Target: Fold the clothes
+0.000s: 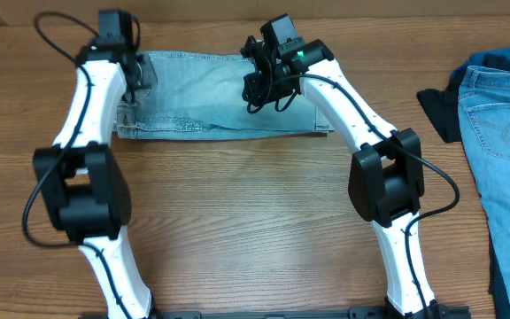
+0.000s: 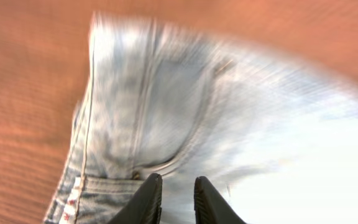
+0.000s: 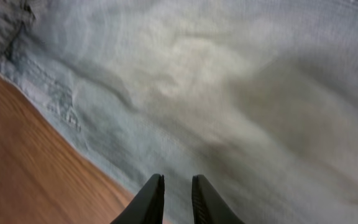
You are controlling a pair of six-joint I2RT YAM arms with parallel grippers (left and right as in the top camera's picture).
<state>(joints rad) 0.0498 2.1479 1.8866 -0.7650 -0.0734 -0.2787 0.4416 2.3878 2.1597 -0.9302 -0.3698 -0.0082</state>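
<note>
The pale denim shorts (image 1: pixel 211 111) lie flat in a long strip across the far side of the table. My left gripper (image 1: pixel 136 78) hovers over their left end, near a pocket seam (image 2: pixel 166 163). In the left wrist view its fingers (image 2: pixel 178 179) stand a narrow gap apart, with only the cloth (image 2: pixel 185 99) below showing through. My right gripper (image 1: pixel 260 84) is over the middle-right of the shorts. Its fingers (image 3: pixel 178 178) are also slightly parted and hold nothing, just above the denim (image 3: pixel 229 93) near its edge. Both wrist views are motion-blurred.
More clothes are piled at the right edge: light-blue jeans (image 1: pixel 506 142), a black garment (image 1: pixel 437 111) and a darker blue piece (image 1: pixel 503 60). Bare wooden table (image 1: pixel 255 213) shows in front of the shorts, between the two arm bases.
</note>
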